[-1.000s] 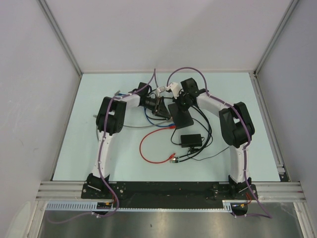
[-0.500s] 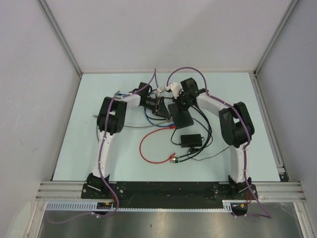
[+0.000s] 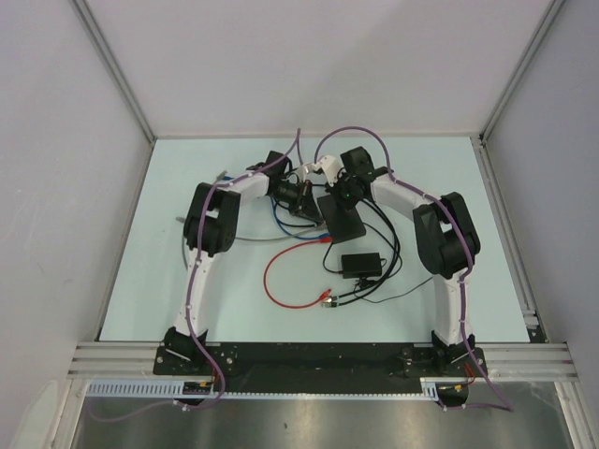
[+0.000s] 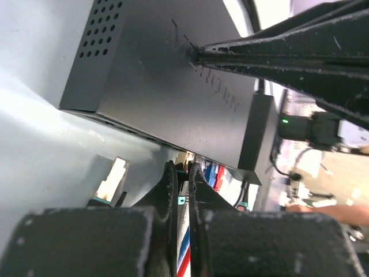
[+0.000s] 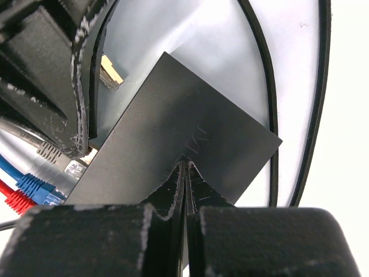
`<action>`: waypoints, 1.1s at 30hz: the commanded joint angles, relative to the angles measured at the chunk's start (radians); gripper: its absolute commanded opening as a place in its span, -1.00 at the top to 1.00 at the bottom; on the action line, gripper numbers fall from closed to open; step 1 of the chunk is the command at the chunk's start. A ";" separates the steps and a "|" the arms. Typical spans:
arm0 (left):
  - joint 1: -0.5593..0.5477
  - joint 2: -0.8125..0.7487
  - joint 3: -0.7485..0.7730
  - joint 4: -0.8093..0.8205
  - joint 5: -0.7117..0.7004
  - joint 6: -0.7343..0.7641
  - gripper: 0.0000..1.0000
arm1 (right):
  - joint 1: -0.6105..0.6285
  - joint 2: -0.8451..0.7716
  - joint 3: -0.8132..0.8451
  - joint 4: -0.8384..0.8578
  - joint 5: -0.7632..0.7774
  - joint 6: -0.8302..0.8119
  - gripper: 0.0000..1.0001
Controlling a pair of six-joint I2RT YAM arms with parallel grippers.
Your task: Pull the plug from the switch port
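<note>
The switch (image 3: 343,221) is a flat black box lying mid-table between both arms. In the left wrist view its top (image 4: 161,86) fills the upper middle of the frame and its port edge faces my left gripper (image 4: 180,167). That gripper is shut to a narrow gap with a pale plug pinched in it at the port edge. In the right wrist view a clear plug (image 5: 75,167) on a grey lead sits at that edge, just below the left fingers (image 5: 83,86). My right gripper (image 5: 185,166) is shut, tips pressed on the switch's top.
A loose plug (image 4: 114,178) lies on the table left of my left fingers. Blue (image 5: 36,186) and red (image 5: 14,199) plugs sit by the port edge. A smaller black box (image 3: 361,264) with thin leads and a red cable loop (image 3: 273,281) lie nearer the bases.
My left gripper's jaws have closed down from partly open at the switch's port edge. The right gripper stays shut on the switch's top.
</note>
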 commanded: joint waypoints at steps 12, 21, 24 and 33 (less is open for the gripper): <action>-0.019 -0.034 0.052 -0.048 -0.191 0.076 1.00 | -0.002 0.154 -0.079 -0.171 0.106 -0.011 1.00; -0.016 -0.044 -0.002 -0.044 -0.110 0.093 1.00 | 0.002 0.155 -0.079 -0.170 0.113 -0.011 1.00; -0.012 -0.040 0.006 -0.047 -0.113 0.093 1.00 | 0.001 0.157 -0.079 -0.170 0.113 -0.011 1.00; -0.006 -0.014 0.044 -0.050 -0.122 0.099 0.10 | 0.004 0.157 -0.079 -0.171 0.116 -0.014 1.00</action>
